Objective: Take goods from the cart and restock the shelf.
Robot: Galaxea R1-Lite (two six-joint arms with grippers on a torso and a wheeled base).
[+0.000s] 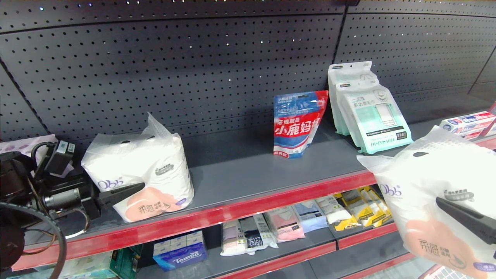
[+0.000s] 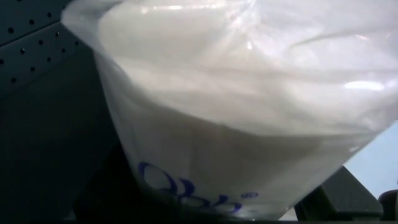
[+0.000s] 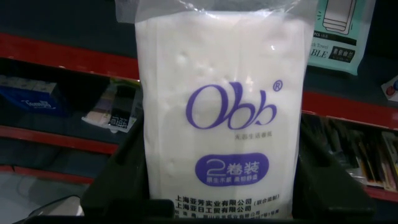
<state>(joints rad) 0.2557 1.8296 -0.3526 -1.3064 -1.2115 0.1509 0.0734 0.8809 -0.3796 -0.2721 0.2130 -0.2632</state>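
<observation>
A white pack of paper rolls (image 1: 155,162) stands at the left of the grey shelf (image 1: 240,174), near its red front edge. My left gripper (image 1: 133,176) is shut on this pack, with one black finger (image 1: 120,193) lying across its front. The left wrist view has the same pack (image 2: 249,93) close up between the gripper's fingers (image 2: 336,199). A second, matching pack (image 1: 438,193) hangs in the air in front of the shelf at the right, with my right gripper (image 1: 445,193) shut on it. In the right wrist view that pack (image 3: 221,93) is upright inside the gripper (image 3: 221,134).
A red and blue pouch (image 1: 296,124) and pale green packs (image 1: 368,112) stand on the shelf in front of the pegboard back. Toothpaste boxes (image 1: 465,122) lie at far right. Bare shelf lies between the left pack and the pouch. Lower shelves hold small packets (image 1: 294,221) and a blue box (image 1: 180,254).
</observation>
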